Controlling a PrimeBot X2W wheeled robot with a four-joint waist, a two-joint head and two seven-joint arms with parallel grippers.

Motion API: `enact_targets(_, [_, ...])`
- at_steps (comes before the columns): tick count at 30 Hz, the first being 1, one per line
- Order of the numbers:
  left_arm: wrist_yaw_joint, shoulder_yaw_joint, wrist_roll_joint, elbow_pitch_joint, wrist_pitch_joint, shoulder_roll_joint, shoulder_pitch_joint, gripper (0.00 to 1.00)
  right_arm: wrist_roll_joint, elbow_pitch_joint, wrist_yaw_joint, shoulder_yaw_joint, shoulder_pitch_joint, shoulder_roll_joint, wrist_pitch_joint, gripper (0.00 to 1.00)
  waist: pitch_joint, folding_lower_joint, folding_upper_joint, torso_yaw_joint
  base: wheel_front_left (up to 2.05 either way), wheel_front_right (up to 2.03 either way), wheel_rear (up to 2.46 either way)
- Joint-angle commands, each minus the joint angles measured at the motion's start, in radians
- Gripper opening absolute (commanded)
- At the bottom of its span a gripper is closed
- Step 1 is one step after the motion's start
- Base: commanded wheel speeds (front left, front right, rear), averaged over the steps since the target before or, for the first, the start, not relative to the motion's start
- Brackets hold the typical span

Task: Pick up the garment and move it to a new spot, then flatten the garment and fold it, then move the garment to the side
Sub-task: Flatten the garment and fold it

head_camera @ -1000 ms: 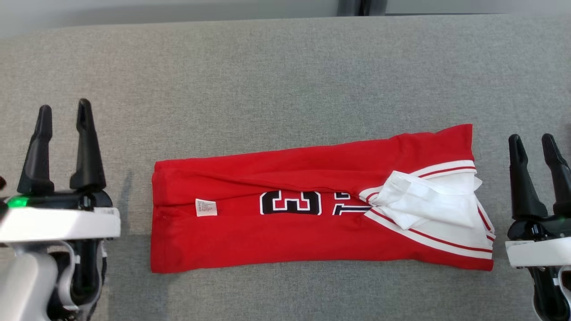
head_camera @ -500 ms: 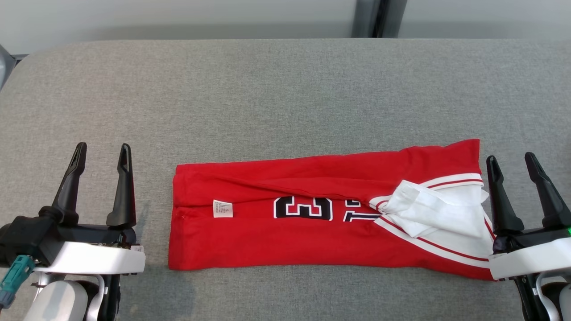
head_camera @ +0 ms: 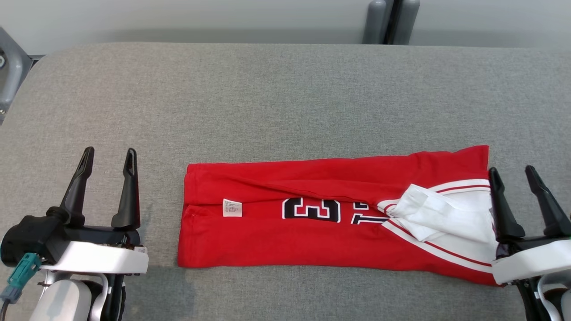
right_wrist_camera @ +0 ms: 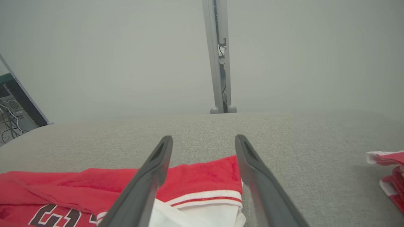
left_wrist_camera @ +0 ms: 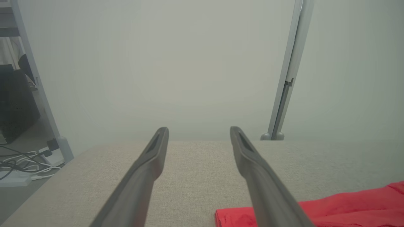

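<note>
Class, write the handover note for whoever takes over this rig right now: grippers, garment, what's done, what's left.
Left gripper: open, empty, beside the garment's left end, apart from it.
Right gripper: open, empty, at the garment's right end, over its white trim.
Garment: red jersey, flat on the grey table, folded lengthwise into a long band.
Done: laid out, and the long folds seem made.
Left: probably fold the band across, then move it aside.

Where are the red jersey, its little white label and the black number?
red jersey (head_camera: 267,240), head view, plain cloth near its front edge
white label (head_camera: 232,208), head view, its middle
black number (head_camera: 311,209), head view, middle of the digit
</note>
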Motion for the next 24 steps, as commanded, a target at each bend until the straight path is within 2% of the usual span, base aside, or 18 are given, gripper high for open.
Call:
enact_targets(1, [-0.008,0.007,0.015,0.002,-0.002,-0.002,-0.010,1.00,-0.001,0.016,0.000,-0.017,0.013,-0.010,0.008,1.00,0.001,0.0000,-0.0001,0.006,0.00,0.00,0.00])
enact_targets(10, [-0.035,0.019,0.048,0.007,-0.002,-0.020,-0.023,1.00,0.013,0.131,0.000,-0.027,0.018,-0.018,0.028,1.00,0.015,0.0000,-0.0001,0.020,0.00,0.00,0.00])
enact_targets(24, [-0.067,0.036,0.077,0.019,-0.002,-0.043,-0.057,1.00,0.089,0.402,0.000,0.085,-0.077,-0.010,0.007,1.00,0.065,0.0000,-0.0001,0.018,0.00,0.00,0.00])
